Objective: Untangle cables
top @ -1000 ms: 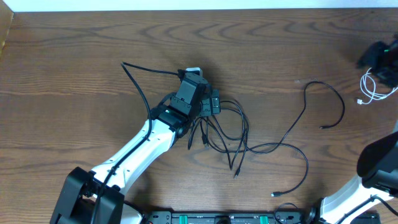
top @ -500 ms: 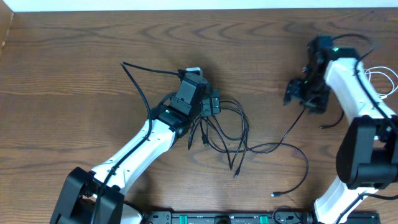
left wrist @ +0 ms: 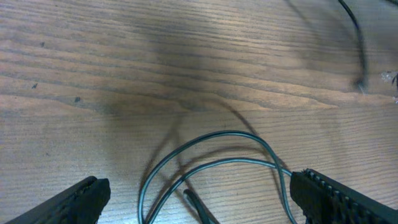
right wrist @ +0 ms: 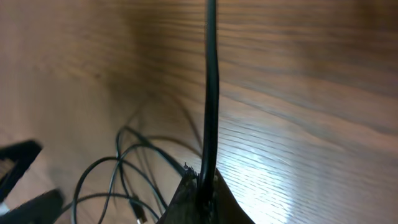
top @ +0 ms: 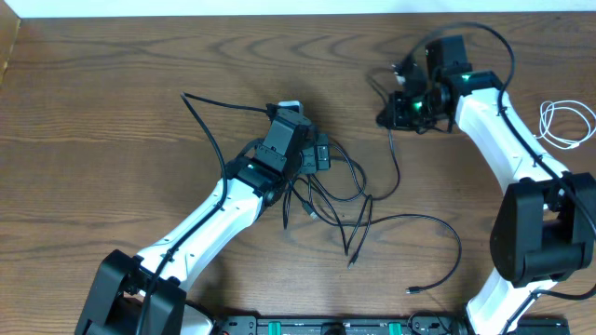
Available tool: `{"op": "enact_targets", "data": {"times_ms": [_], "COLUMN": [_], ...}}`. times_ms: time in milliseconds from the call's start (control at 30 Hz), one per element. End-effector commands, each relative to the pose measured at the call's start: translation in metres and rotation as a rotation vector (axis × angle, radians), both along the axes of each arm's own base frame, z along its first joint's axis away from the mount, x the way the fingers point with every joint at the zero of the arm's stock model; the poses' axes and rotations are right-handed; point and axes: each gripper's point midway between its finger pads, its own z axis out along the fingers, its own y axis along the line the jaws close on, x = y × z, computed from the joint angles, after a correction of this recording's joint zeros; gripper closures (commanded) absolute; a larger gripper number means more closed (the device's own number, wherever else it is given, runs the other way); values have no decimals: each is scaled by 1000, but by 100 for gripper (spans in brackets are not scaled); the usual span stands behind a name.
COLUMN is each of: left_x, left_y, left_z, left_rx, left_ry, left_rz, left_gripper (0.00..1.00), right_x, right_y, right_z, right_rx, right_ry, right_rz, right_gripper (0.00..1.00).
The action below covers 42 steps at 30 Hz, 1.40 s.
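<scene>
The left gripper (top: 315, 154) is kept spread apart at the upper edge of the tangle (top: 331, 195) of black cords, near the middle of the table (top: 112, 74). In the left wrist view its fingers (left wrist: 68, 204) are seen wide apart, and two loops (left wrist: 230, 149) are seen lying on the wood between them, touched by neither.

The right gripper (top: 396, 105) is clamped on a black cable (top: 395, 163) toward the far side of the table. From the grip, one part of this cable is led down to the tangle, and another part is left as a short free end by the gripper. In the right wrist view the cable (right wrist: 210, 93) is seen pinched at the fingertips (right wrist: 186, 199) and drawn straight away from them.

One black strand (top: 207, 126) is curved toward the near edge, its plug (top: 411, 290) left lying free.

The white cable (top: 566, 121) is coiled loosely at the right edge, well apart from the tangle.
</scene>
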Motion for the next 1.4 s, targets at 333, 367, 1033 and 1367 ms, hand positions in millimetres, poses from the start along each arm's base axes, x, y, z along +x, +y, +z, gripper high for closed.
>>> {"op": "enact_targets", "data": {"times_ms": [333, 367, 1033, 1367], "left_x": [3, 3, -73, -106], "left_y": [4, 4, 65, 79], "left_z": [0, 0, 115, 19], "left_rx": [13, 13, -93, -29], "left_ry": [-4, -9, -116, 165], "left_rz": [14, 16, 110, 209], "left_gripper": [2, 2, 2, 7], "right_x": [-63, -66, -39, -40], "right_y": [12, 11, -16, -15], "right_z": [-12, -13, -19, -20], "right_rx": [-226, -228, -421, -422], "right_ry": [126, 138, 72, 74], "right_rz": [198, 199, 30, 31], "right_gripper": [77, 75, 99, 98]}}
